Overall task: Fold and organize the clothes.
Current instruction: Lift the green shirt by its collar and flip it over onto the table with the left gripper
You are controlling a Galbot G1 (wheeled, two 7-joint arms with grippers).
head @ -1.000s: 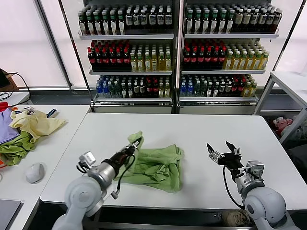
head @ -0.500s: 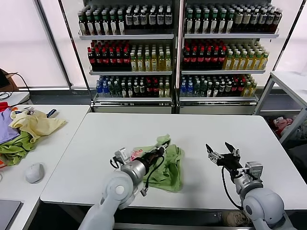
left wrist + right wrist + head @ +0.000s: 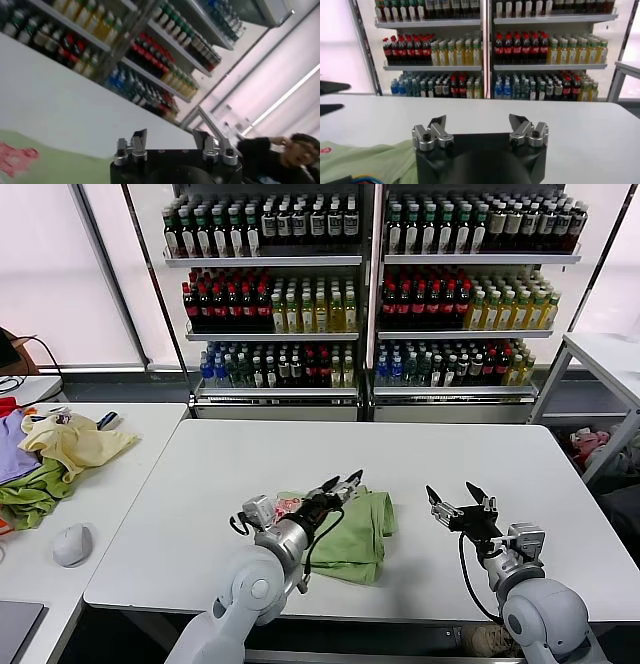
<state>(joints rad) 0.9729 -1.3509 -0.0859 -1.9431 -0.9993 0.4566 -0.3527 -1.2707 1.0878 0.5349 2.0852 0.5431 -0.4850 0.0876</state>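
The light green polo shirt lies bunched and folded near the front of the white table, with its red-and-white graphic showing at its left edge. My left gripper is open and empty well above the shirt. The left wrist view shows the gripper, the shirt and the graphic below it. My right gripper is open and empty, hovering to the right of the shirt. In the right wrist view the gripper has the shirt off to one side.
A heap of pale yellow, purple and darker green garments lies on the side table at the left, with a grey mouse near it. Shelves of bottles stand behind the table. A person shows in the left wrist view.
My left gripper carried a raised part of the shirt to the right, laid it over, and has let go. The shirt is now narrower. The right gripper barely moved.
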